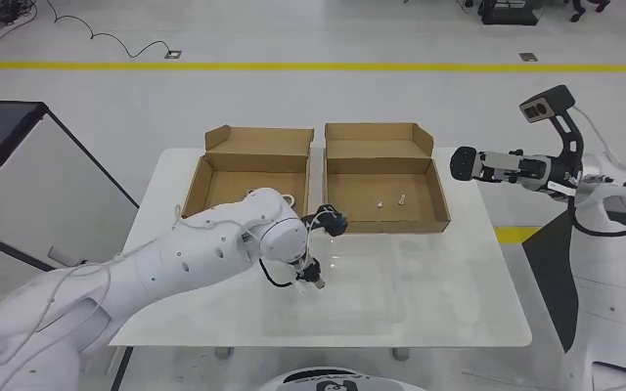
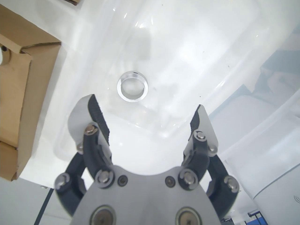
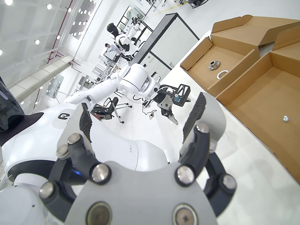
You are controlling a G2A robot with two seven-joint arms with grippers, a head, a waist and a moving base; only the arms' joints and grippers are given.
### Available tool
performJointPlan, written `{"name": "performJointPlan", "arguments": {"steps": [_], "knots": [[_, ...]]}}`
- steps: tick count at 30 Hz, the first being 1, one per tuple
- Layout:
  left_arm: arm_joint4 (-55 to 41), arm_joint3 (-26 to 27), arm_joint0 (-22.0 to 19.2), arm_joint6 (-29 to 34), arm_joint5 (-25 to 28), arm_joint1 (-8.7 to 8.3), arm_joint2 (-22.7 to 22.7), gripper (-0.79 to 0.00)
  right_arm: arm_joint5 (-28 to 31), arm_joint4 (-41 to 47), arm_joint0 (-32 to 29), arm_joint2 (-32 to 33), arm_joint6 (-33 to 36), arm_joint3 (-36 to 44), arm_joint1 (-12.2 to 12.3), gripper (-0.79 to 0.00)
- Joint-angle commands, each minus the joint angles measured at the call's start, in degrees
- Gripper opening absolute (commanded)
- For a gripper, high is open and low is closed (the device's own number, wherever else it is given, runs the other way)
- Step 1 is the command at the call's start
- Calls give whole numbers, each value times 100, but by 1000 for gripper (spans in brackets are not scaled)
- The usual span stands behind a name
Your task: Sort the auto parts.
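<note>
Here, two open cardboard boxes stand side by side along the far edge of the table (image 1: 499,323), with their lids folded back.

- The left box (image 1: 256,156) holds a flanged metal hub (image 3: 213,65) and, just beside it, a flat ring (image 3: 222,74). Both lie flat on the box floor.
- The right box (image 1: 380,152) holds two small parts (image 1: 380,204) close together on its floor, a little right of the middle. In the right wrist view one of them reads as a small metal fastener (image 3: 285,118); its type is too small to tell.

A clear plastic tray (image 1: 411,283) sits on the table in front of the right box, toward the near edge. One metal ring (image 2: 132,88) lies flat on the tray floor, toward the tray's left end.

The left gripper (image 2: 145,101) hangs over the left end of the tray, near the ring but not touching it. Its claw is spread wide, with nothing between the pads (image 2: 97,115).

The right gripper (image 1: 456,163) is over the far right corner of the table, beside the right wall of the right box. Its claw is likewise spread apart and empty.
</note>
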State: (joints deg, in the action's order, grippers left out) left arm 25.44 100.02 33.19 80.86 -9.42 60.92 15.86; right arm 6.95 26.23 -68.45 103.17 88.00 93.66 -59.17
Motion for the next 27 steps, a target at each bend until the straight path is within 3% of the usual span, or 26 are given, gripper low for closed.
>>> {"name": "performJointPlan", "arguments": {"steps": [1,13,24,27], "knots": [[62,-66,44,-25,-6,28,-25,-517,0,0,0,0,0,0,0,0],[565,-308,271,-24,-53,154,-123,-702,0,0,0,0,0,0,0,0],[922,-388,437,-96,-102,268,-101,-686,0,0,0,0,0,0,0,0],[994,-398,469,-53,-121,299,-88,-637,0,0,0,0,0,0,0,0]]}}
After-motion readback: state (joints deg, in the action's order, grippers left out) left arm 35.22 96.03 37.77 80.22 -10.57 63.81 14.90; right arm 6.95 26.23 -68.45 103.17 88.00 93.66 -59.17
